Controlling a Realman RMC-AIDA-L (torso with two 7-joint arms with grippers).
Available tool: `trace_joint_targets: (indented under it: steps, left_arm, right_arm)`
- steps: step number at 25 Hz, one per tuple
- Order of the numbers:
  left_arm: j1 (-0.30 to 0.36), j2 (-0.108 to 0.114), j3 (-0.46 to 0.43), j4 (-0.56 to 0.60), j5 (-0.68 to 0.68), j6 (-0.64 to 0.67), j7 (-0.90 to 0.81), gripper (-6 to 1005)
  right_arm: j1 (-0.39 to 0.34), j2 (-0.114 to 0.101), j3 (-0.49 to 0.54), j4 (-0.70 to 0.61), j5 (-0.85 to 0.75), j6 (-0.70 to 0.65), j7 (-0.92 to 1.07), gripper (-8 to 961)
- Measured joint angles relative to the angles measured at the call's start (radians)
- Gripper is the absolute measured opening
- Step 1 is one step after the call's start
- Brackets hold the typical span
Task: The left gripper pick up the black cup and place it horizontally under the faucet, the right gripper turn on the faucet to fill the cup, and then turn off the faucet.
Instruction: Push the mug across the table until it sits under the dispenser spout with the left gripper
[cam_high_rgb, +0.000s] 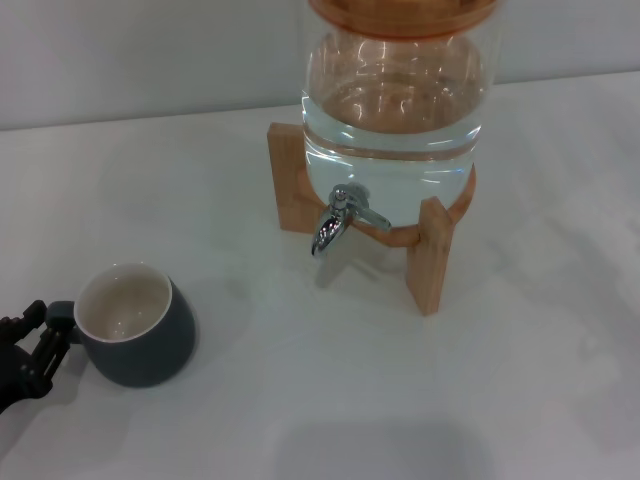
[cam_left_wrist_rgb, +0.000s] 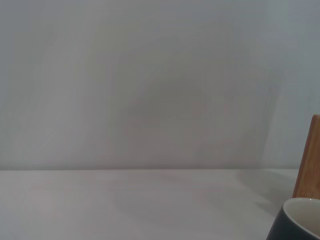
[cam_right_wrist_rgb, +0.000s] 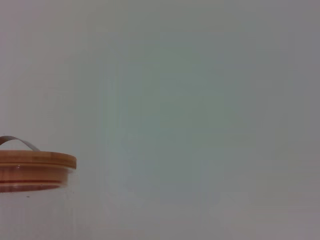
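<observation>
At lower left, the black linkage-bar left gripper (cam_high_rgb: 42, 338) is positioned at the squat slate-black cup's (cam_high_rgb: 140, 335) handle; grasp state cannot be told.

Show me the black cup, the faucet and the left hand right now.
black cup (cam_high_rgb: 150, 345): head view, on its dark outer wall.
faucet (cam_high_rgb: 345, 215): head view, on the chrome body above the spout.
left hand (cam_high_rgb: 38, 335): head view, by the cup's handle.

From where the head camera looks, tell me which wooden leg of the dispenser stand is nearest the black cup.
The back-left leg, behind the faucet, is nearer the black cup. The other leg stands on the faucet's far side.
</observation>
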Motion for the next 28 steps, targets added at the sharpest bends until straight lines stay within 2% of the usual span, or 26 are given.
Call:
trace_joint_targets:
  steps: [4, 12, 18, 23, 28]
  left_arm:
    - [-0.003, 0.0, -0.001, 0.0, 0.0, -0.002, 0.0, 360]
    - [-0.014, 0.001, 0.006, 0.003, 0.004, -0.015, 0.001, 323]
    - [-0.016, 0.0, 0.007, 0.003, 0.01, -0.014, 0.003, 207]
    - [-0.025, 0.0, 0.009, 0.003, 0.011, 0.004, 0.014, 162]
    - [-0.045, -0.001, 0.009, 0.003, 0.008, 0.033, 0.03, 161]
  right_arm:
    - [0.004, 0.0, 0.0, 0.0, 0.0, -0.001, 0.0, 822]
    - [0.014, 0.0, 0.002, 0.0, 0.0, -0.016, 0.0, 822]
    - [0.023, 0.0, 0.003, 0.0, 0.0, -0.03, 0.0, 819]
    - [0.027, -0.002, 0.001, 0.0, 0.0, -0.04, -0.002, 818]
    - [0.029, -0.002, 0.0, 0.0, 0.0, -0.041, -0.002, 818]
